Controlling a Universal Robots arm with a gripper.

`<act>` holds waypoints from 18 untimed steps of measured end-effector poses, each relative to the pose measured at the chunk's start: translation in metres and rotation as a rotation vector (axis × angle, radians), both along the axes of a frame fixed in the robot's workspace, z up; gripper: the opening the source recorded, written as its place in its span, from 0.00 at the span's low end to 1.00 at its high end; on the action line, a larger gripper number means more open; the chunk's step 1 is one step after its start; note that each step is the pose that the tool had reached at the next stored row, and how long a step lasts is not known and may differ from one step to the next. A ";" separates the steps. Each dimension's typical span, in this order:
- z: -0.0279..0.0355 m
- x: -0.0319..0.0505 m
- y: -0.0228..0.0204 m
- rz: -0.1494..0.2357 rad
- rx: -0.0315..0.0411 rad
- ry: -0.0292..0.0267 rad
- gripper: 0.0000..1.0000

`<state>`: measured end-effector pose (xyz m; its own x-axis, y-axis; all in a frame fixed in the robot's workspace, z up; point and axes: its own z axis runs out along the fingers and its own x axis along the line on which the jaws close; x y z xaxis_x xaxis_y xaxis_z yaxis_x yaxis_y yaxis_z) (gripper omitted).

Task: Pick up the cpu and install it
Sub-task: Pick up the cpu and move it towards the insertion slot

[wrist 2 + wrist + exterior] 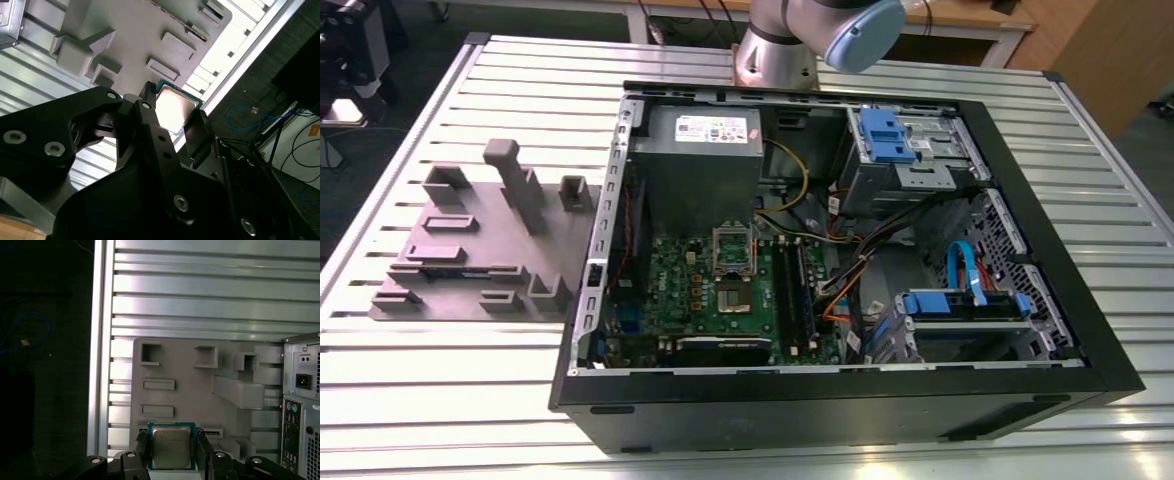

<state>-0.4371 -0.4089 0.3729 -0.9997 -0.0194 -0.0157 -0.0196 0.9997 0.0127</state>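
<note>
The black tool (171, 441) is clamped on two edges of the shiny square metal cpu (171, 450). That likely keeps it flat and safe.

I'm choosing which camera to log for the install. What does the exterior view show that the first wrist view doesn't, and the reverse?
Extra in the exterior view: the green motherboard inside the open computer case, and the arm's upper joint. Extra in the first wrist view: the cpu gripped by the end effector. Shared: the grey fixture block, the slatted metal table and the case.
</note>
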 end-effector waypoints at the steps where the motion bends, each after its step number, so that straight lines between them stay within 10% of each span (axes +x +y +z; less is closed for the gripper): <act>1: 0.0000 0.0003 0.0000 0.000 0.0000 0.0000 0.47; 18: 0.0000 0.0054 0.0000 0.000 0.0000 0.0001 0.47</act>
